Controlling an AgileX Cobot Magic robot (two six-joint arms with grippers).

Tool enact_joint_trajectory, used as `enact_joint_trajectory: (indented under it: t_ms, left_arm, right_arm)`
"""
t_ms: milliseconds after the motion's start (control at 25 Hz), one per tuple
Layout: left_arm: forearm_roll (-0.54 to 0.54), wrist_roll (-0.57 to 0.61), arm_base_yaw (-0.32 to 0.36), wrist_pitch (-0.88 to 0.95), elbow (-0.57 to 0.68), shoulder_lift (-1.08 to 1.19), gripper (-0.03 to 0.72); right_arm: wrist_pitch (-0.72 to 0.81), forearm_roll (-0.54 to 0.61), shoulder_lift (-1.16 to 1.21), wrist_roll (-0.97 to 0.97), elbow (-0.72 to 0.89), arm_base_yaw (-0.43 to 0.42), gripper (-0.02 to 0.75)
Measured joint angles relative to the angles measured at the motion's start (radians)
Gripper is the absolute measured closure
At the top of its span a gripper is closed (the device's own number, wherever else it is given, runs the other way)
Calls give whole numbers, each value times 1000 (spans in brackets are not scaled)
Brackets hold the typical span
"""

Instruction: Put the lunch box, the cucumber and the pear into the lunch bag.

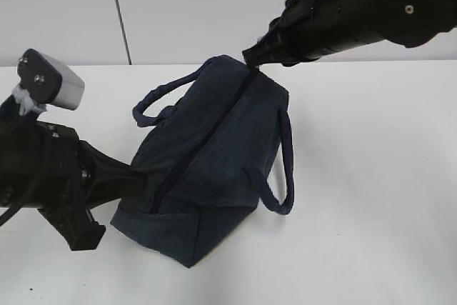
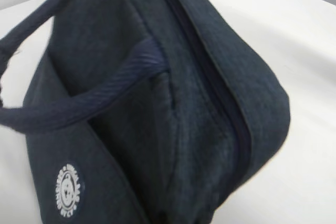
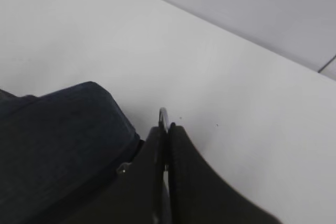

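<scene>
Lunch bag (image 1: pixel 214 155): navy fabric, lying on the white table (image 1: pixel 371 176), zipper (image 1: pixel 207 133) seen closed along its full length; lunch box, cucumber and pear not in view.

Left gripper (image 1: pixel 132 180): pressed against the bag's near end, apparently to brace it; fingers shut, pinching the fabric.

Right gripper (image 3: pixel 167 129): fingers pinched together on the metal ring pull (image 3: pixel 163 115) at the far end, presumably for drawing the zipper.

I count one navy lunch bag (image 1: pixel 214 169) on my surface (image 1: pixel 371 198). It carries two loop handles (image 1: pixel 282 169) and one zipper (image 1: pixel 207 133).
</scene>
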Motion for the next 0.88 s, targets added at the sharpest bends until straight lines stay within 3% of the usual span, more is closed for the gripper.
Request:
enact_joint_trajectory:
  t_ms: [200,440,520,640,720,880]
  left_arm:
    - [-4,-90,63,-38,2,-7,700]
    - [-13,-101,139,13,2,-7,682]
    - [1,-102,143,38,2,-16,621]
    - [25,-105,149,64,10,-50,435]
    - [24,-105,150,74,12,-98,351]
    - [18,-106,150,39,-28,-211,305]
  right_arm:
    - [61,51,25,7,-4,-58,732]
    - [68,102,29,3,-6,-68,732]
    - [69,108,29,-11,-6,-66,732]
    - [70,129,29,-50,-8,-74,732]
    - [70,175,29,-96,-8,-77,732]
    - [70,271,29,-184,-8,-77,732]
